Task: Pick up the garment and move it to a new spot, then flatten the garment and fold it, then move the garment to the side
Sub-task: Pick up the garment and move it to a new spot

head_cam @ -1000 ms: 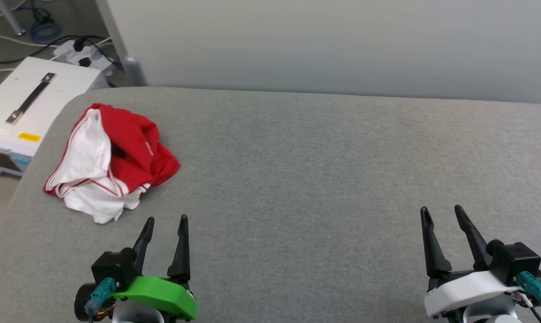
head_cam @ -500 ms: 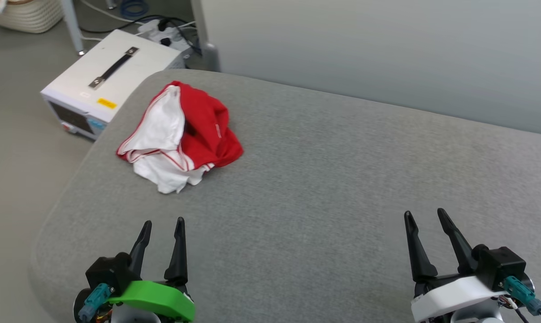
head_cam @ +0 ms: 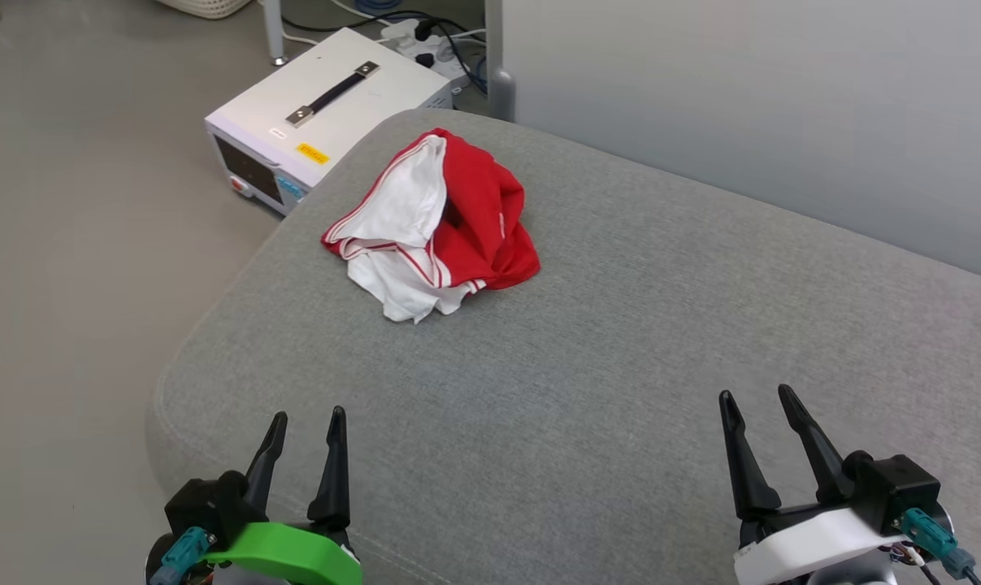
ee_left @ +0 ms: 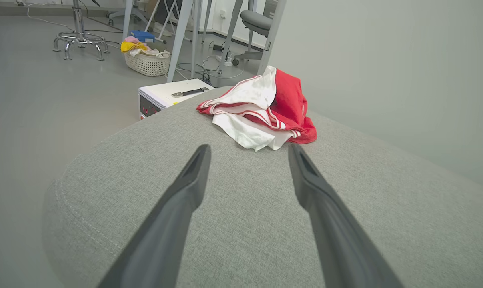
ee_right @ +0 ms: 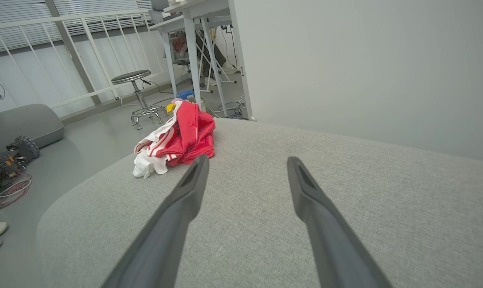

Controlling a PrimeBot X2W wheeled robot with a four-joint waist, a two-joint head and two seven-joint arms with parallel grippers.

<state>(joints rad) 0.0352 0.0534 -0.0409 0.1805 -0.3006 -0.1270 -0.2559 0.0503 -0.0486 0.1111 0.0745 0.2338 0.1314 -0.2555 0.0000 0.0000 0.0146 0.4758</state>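
Since a second ago our head has turned to the left, so the whole head view has slid. The heap of cloth that sat at the far left now lies near the top middle, and more floor [head_cam: 92, 244] shows on the left. Nothing on the cushion has itself shifted, and both claws have swung round with the head.

Our left gripper [head_cam: 308, 414] stands with its two dark fingers spread wide and nothing between them, low over the near left edge of the grey cushion [head_cam: 620, 349]. Our right gripper [head_cam: 755, 392] is just as wide and just as empty, over the near right part.

The garment [head_cam: 474, 219] lies crumpled near the cushion's far left corner, well apart from both claws. It is straight ahead of the left one, and ahead and to the left of the right one. Its white part faces left and toward us, with red-and-white stripe trim along the folds, and the red bulk is bunched to the right.

Past that corner a white box [head_cam: 336, 106] with a dark handle sits on the floor, just beside the cushion. Farther off, in the left wrist view, stands a woven basket [ee_left: 147, 64] holding coloured cloth. A pale wall [head_cam: 742, 97] rises behind the cushion.
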